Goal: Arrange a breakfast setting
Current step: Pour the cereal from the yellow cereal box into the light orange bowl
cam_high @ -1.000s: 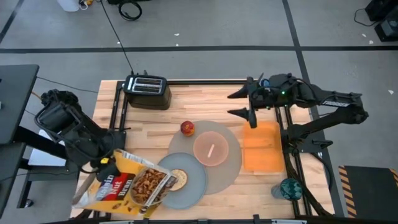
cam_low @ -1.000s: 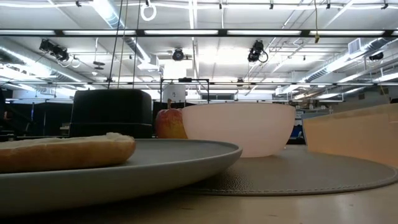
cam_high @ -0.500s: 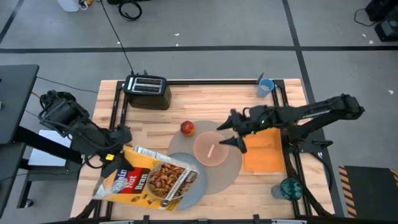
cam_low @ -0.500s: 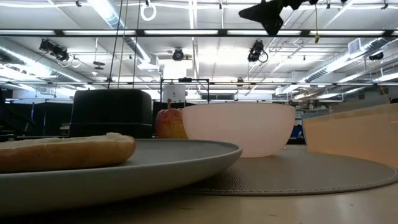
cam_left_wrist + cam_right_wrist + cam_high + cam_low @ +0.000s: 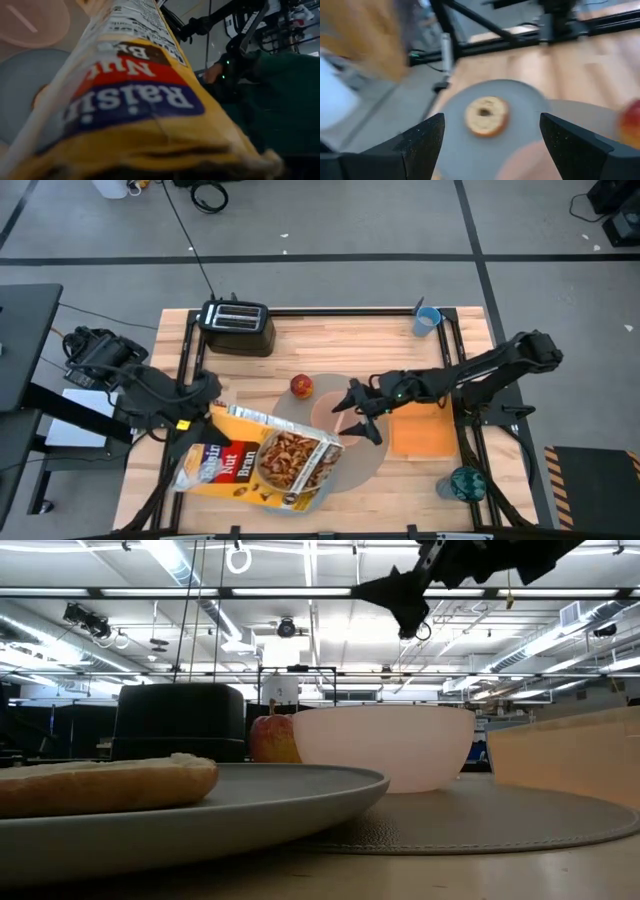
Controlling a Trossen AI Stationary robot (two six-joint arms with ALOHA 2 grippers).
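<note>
My left gripper (image 5: 197,408) is shut on the yellow cereal box (image 5: 262,462), which hovers over the grey plate (image 5: 250,795) and fills the left wrist view (image 5: 135,100). The bagel (image 5: 486,116) lies on that plate. My right gripper (image 5: 359,415) hangs open well above the small pink bowl (image 5: 330,418), touching nothing. A pale spoon (image 5: 22,18) lies in the bowl. Bowl and plate rest on the round tan placemat (image 5: 372,458). The red apple (image 5: 301,386) sits at the mat's far left edge. The light-blue cup (image 5: 428,319) stands at the far right. My left gripper holds the cereal box by its left end, near the far corner (image 5: 205,435). It comes in from the table's left, slanting down. The box itself hides the fingers in the wrist view. The box lies nearly flat, front face up, lifted clear above the plate.
A black toaster (image 5: 238,325) stands at the far left of the table. An orange board (image 5: 420,428) lies right of the placemat. A teal object (image 5: 465,482) sits at the near right corner. Black frame rails run along the table's left and right sides.
My right gripper has come nearer and a little to the left and sunk down over the pink bowl. My left gripper has swung the cereal box from the near left corner toward the right, turning it, so that it now covers the plate and bagel from above.
</note>
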